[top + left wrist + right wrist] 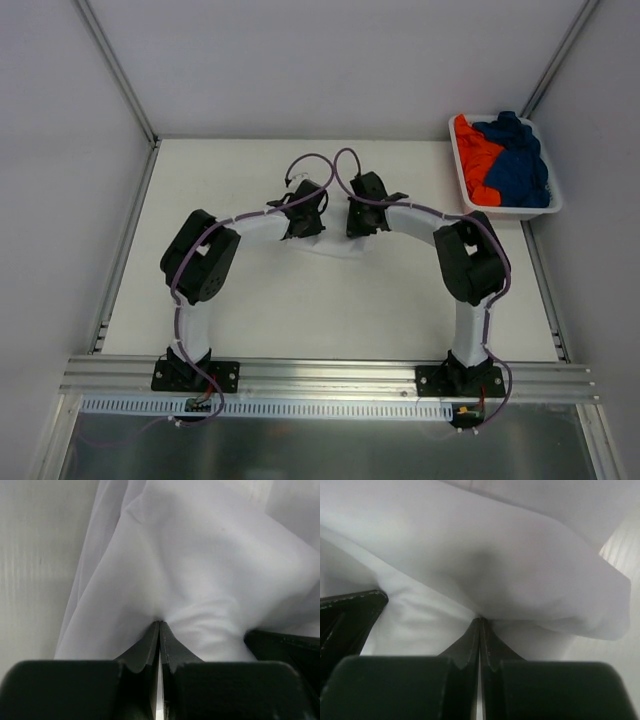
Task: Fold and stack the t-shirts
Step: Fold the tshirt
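Observation:
The white t-shirt lies bunched on the table between my two grippers, mostly hidden under them in the top view. My left gripper is shut on a pinch of its white cloth; the jaws meet at the fold. My right gripper is shut on another pinch of the same shirt, jaws closed at the cloth. The orange t-shirt and the dark blue t-shirt lie crumpled in the white basket at the far right.
The other gripper's black finger shows at the edge of each wrist view. Grey walls enclose the table; a metal rail runs along the near edge by the arm bases.

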